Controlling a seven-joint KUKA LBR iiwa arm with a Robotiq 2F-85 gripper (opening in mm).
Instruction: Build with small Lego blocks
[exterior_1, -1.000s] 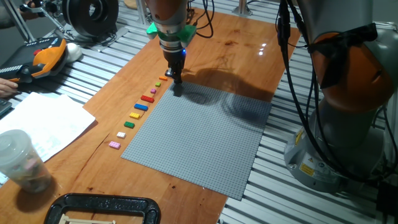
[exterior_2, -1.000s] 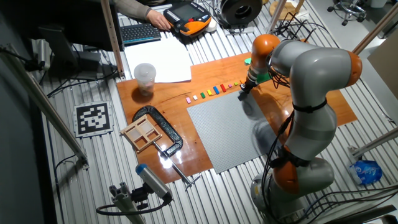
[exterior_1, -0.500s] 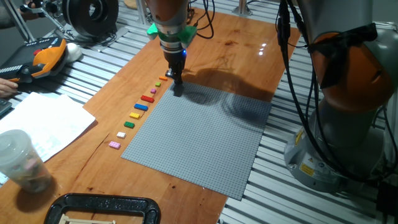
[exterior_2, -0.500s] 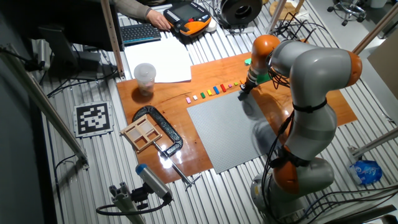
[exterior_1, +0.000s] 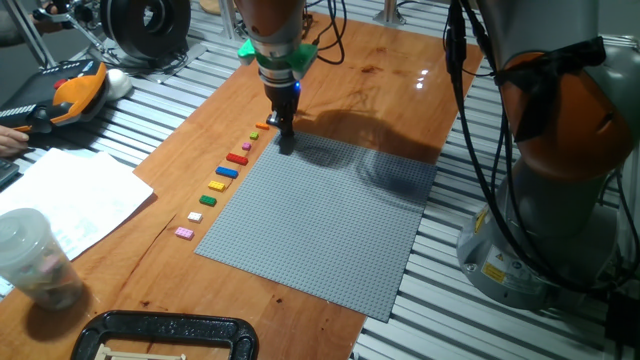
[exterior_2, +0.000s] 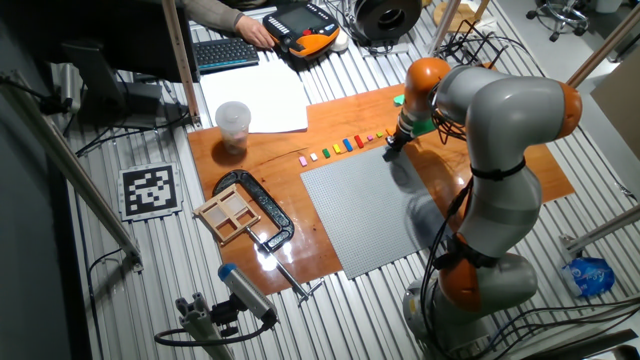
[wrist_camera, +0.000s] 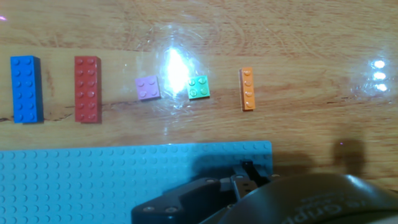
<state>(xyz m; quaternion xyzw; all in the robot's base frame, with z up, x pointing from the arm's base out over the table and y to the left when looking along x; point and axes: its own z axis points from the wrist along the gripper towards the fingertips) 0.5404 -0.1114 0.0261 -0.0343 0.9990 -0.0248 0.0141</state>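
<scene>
The gripper (exterior_1: 285, 145) is pressing at the baseplate's (exterior_1: 320, 230) 12 o'clock corner; its grip cannot be told. The bricks (exterior_1: 225, 172) are lying loose along the 9 o'clock edge; building seems barely begun.

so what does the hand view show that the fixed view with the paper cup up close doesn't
Only the hand view: stud detail, so the purple block and green block read as small squares and the orange block as a thin strip.

Only the fixed view: the whole tool down at the baseplate's corner, more blocks toward the paper cup, and the robot base.

Both: the red block and blue block in the row on the wooden board.
</scene>
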